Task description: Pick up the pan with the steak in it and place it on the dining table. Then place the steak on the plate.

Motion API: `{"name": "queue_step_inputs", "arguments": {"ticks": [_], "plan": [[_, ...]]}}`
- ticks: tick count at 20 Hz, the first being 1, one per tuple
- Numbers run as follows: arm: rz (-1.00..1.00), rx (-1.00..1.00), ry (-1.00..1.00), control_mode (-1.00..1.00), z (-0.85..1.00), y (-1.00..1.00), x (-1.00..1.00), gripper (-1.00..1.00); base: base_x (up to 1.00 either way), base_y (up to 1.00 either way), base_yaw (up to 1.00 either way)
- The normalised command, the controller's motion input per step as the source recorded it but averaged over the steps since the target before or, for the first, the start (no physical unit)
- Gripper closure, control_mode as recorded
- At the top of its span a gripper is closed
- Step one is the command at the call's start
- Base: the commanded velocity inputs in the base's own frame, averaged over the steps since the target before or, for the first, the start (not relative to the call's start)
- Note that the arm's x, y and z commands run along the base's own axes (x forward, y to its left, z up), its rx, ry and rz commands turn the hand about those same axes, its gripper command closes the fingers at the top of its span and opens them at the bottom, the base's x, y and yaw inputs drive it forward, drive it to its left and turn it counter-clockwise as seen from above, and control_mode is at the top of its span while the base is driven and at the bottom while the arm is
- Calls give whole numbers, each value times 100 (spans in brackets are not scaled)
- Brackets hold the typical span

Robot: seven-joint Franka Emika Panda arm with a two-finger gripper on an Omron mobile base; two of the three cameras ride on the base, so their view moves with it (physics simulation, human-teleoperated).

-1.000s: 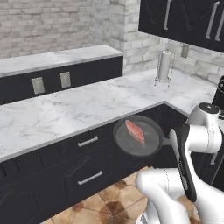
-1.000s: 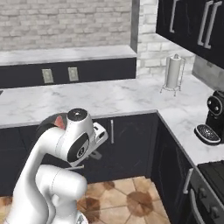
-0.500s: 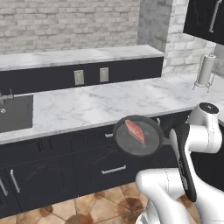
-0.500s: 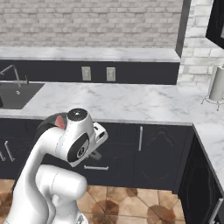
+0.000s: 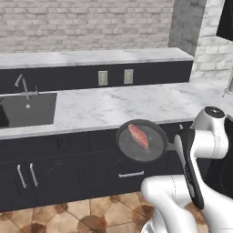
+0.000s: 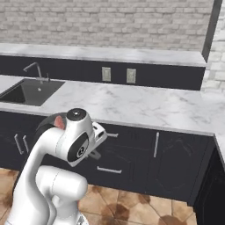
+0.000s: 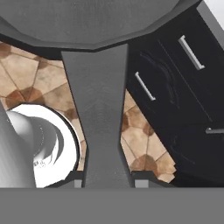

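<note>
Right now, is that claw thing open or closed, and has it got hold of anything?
Gripper: closed on the handle of the pan, which it holds up in front of the cabinets with the steak inside.

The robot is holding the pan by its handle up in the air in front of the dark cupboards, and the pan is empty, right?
Not quite. The pan isn't empty: the pinkish steak lies in it, as the left base view shows. The rest is right: the gripper is shut on the pan's handle, holding it up in front of the dark cupboards.
</note>
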Motion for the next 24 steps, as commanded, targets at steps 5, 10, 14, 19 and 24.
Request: {"name": "queue_step_inputs", "arguments": {"ticks": [5, 10, 14, 19, 24], "plan": [[0, 0, 0, 100, 0, 0, 0, 100, 0, 52, 1], [0, 0, 0, 100, 0, 0, 0, 100, 3, 87, 3], [0, 0, 0, 100, 0, 0, 0, 100, 8, 94, 4], [0, 0, 0, 100, 0, 0, 0, 100, 9, 95, 4], [0, 0, 0, 100, 0, 0, 0, 100, 9, 99, 4]]}}
